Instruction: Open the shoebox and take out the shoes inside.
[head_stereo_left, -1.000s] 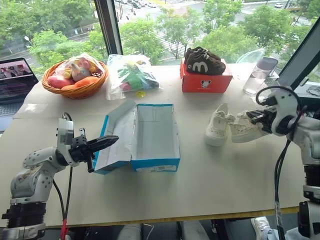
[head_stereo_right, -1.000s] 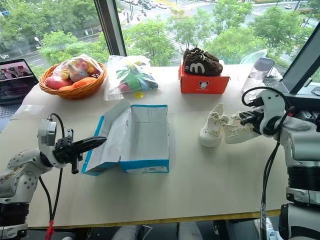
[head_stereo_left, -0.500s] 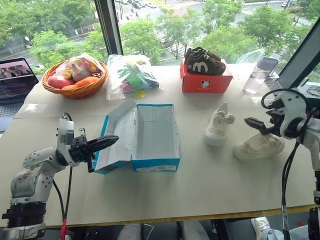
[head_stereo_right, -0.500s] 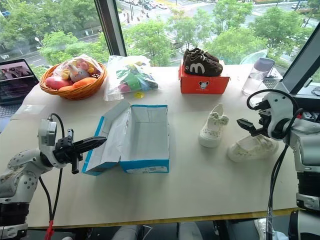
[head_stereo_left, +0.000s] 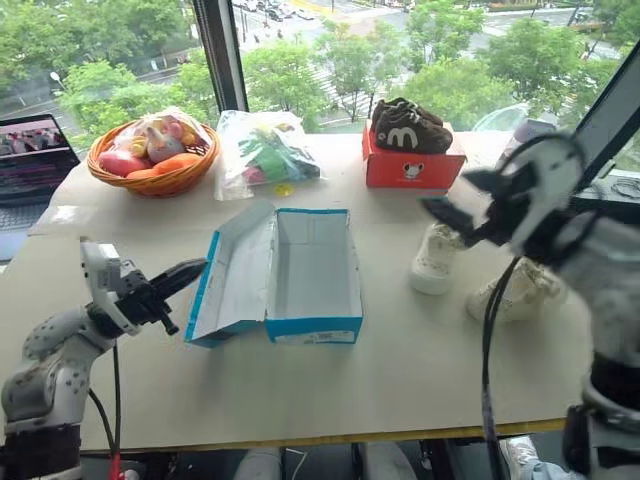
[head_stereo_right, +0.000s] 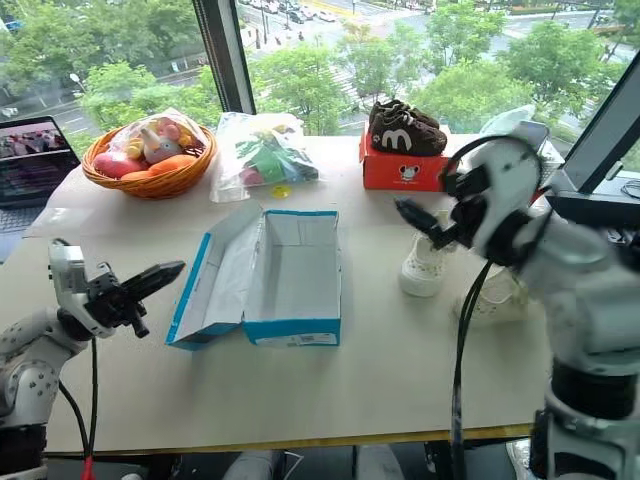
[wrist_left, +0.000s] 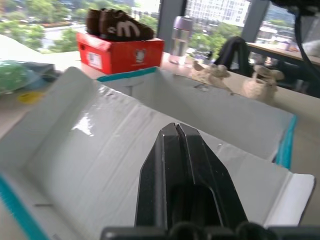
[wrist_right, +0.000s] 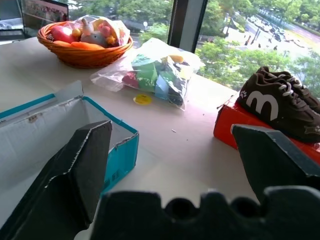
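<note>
- Jaws first: left gripper (head_stereo_left: 180, 274) has its two black fingers pressed together on nothing, pointing at the open lid from beside it; right gripper (wrist_right: 172, 165) stands spread wide and empty, raised above the table (head_stereo_left: 400, 380) near the sneakers
- Shoebox (head_stereo_left: 315, 275) lies open in the middle of the table, lid folded flat toward the robot's left; the white inside holds nothing that I can see
- Shoes: both are out on the table to the right of the box; one shoe (head_stereo_left: 434, 262) stands nearer the box, the other shoe (head_stereo_left: 520, 292) sits just beyond it, partly hidden by the right arm
- Handling, as a judgement: the sneakers look light and soft in the upper with a firmer sole; a pinch at the heel collar or across the sole edge should hold, while the knit toe would likely crumple; the box is thin card, light and apt to slide if nudged
- Other containers: wicker basket (head_stereo_left: 150, 160) holds fruit and soft toys; clear bag (head_stereo_left: 265, 152) holds colourful items; red box (head_stereo_left: 413, 165) carries dark brown shoes (head_stereo_left: 410, 125) on top
</note>
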